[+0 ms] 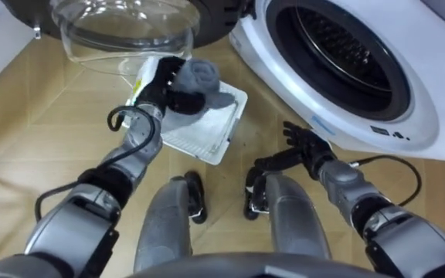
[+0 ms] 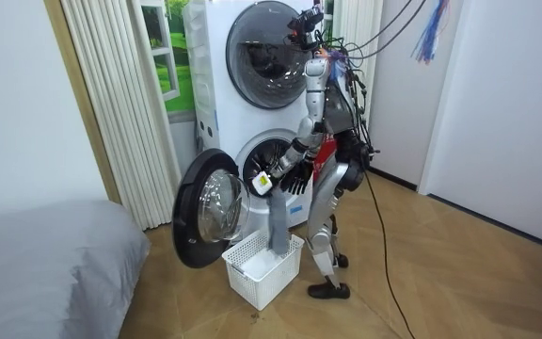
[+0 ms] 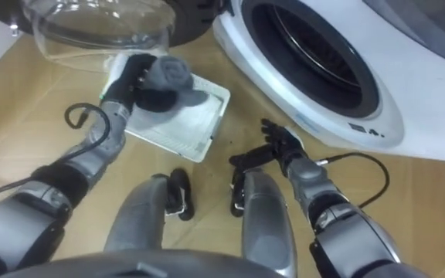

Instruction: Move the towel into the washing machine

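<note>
A grey towel (image 1: 200, 77) is bunched in my left hand (image 1: 163, 87), whose fingers are curled round its top. In the room view the towel (image 2: 278, 221) hangs straight down from that hand (image 2: 265, 182) with its lower end inside the white basket (image 2: 262, 270). The basket (image 1: 205, 131) sits on the wooden floor directly under the hand. The washing machine's round opening (image 1: 337, 45) gapes to the right of the towel, its glass door (image 1: 120, 29) swung out to the left. My right hand (image 1: 303, 144) hovers open below the machine's front, holding nothing.
I stand facing the lower of two stacked machines (image 2: 263, 42), bent slightly toward it. The open door (image 2: 209, 213) stands just left of the basket. A bed (image 2: 45, 259) fills the room view's lower left, with a pleated curtain (image 2: 111, 94) behind it.
</note>
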### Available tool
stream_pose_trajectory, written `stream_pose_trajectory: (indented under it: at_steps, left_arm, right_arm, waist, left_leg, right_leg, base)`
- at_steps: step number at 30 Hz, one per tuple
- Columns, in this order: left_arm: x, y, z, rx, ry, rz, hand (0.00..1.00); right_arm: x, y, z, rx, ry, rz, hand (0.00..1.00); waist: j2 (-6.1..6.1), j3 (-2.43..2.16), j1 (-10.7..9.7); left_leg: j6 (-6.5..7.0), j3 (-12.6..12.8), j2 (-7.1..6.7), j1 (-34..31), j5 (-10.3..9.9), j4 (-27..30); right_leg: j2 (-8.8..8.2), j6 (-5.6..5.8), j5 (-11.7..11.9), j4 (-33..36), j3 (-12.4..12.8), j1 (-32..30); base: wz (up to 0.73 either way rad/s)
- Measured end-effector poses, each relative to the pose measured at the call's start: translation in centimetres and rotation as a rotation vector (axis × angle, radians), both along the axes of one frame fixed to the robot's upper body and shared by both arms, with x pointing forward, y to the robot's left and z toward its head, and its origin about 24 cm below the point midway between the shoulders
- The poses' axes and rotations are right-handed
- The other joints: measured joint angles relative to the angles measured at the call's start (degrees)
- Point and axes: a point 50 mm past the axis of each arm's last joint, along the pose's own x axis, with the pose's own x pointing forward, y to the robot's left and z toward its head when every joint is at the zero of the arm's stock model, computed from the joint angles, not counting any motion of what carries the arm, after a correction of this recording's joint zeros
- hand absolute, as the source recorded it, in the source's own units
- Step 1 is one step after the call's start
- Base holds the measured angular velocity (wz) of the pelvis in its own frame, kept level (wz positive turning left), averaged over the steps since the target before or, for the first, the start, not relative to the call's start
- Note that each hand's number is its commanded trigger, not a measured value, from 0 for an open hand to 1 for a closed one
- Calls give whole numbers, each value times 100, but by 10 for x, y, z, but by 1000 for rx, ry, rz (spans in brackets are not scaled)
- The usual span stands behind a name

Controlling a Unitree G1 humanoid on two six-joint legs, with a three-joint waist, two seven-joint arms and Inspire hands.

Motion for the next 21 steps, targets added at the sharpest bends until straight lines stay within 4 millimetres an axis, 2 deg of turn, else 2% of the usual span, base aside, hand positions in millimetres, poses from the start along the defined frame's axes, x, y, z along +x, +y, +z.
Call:
stream_pose_trajectory:
  at_steps: [5,10,13,15,17,21]
  left_arm:
    - [-19,-12,-15,-292,164,-79,100]
    - [-31,-19,-21,-466,253,-154,100]
    - [-31,-17,-16,-532,254,-204,100]
    - [-31,-20,-14,-583,262,-239,100]
    - [-32,-22,-14,-617,278,-258,100]
    - [-31,-30,-6,-696,267,-293,100]
  right_arm:
    - [-3,0,-3,-2,34,18,0]
    - [-7,0,-4,14,55,35,0]
    - [-7,0,-4,32,67,46,0]
    - [-10,0,-6,34,84,60,0]
    - [-13,0,-8,39,97,64,0]
    - [-23,-1,-14,28,130,67,0]
  waist:
    - [-71,-66,25]
    - [-54,-78,23]
    - [-21,-99,39]
    - [83,-165,48]
    - [123,-191,78]
    - [156,-211,135]
  left_leg:
    - [25,-55,-20,199,37,-113]
    - [84,-69,-20,321,76,-184]
    - [105,-59,-28,322,87,-185]
    - [122,-43,-30,376,97,-221]
    - [135,-21,-43,504,109,-337]
    - [121,-13,-38,597,138,-433]
  right_leg:
    - [16,53,100,-208,-22,246]
    - [1,99,171,-353,-67,425]
    - [-9,118,200,-366,-66,433]
    - [-1,136,230,-436,-76,510]
    - [-5,146,251,-481,-54,605]
    - [18,137,266,-554,-35,683]
  base:
    - [0]
    - [4]
    - [0]
    - [0]
    - [-3]
    - [-1]
